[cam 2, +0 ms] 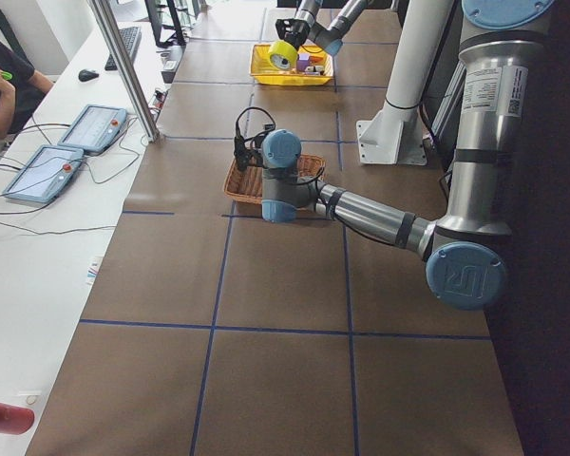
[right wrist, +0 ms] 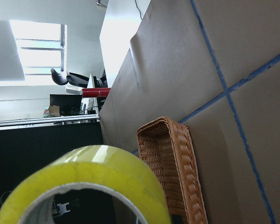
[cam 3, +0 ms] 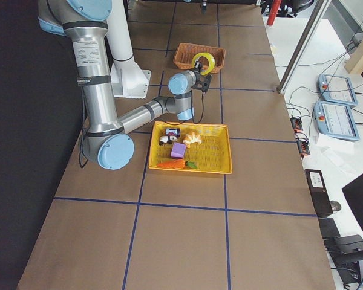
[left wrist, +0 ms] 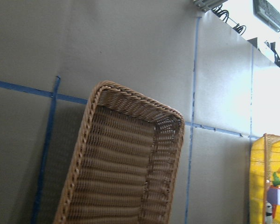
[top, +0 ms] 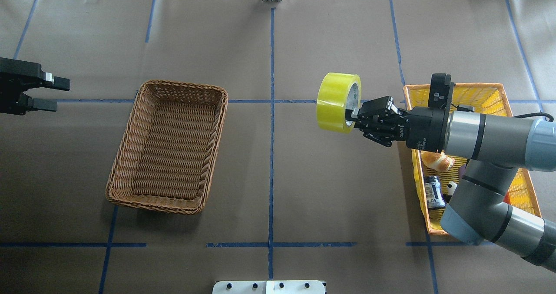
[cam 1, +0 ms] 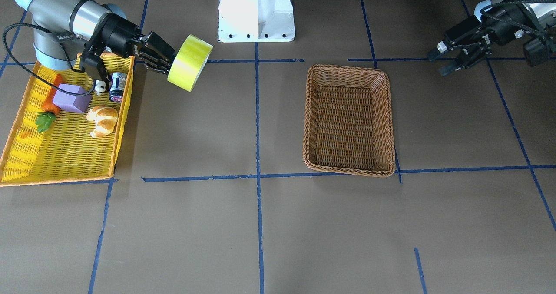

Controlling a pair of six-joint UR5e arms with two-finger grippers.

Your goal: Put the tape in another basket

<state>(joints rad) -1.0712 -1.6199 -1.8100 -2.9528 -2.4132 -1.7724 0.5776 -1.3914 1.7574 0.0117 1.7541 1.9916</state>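
Observation:
The yellow-green tape roll (top: 336, 103) is held on edge above the table, just left of the yellow basket in the overhead view. My right gripper (top: 352, 117) is shut on the roll's wall, with a finger inside the white core. The roll also shows in the front view (cam 1: 189, 63) and fills the bottom of the right wrist view (right wrist: 84, 182). The brown wicker basket (top: 169, 155) sits empty on the table, well apart from the tape, and shows in the left wrist view (left wrist: 126, 163). My left gripper (top: 52, 95) is open and empty, beyond the basket's far side.
The yellow basket with orange rim (cam 1: 65, 155) holds a croissant (cam 1: 103, 119), a purple block (cam 1: 71, 97), a carrot (cam 1: 50, 105), a can (cam 1: 117, 86) and a small toy. The white robot base (cam 1: 256, 11) stands at the table's near-robot edge. Blue tape lines grid the brown table.

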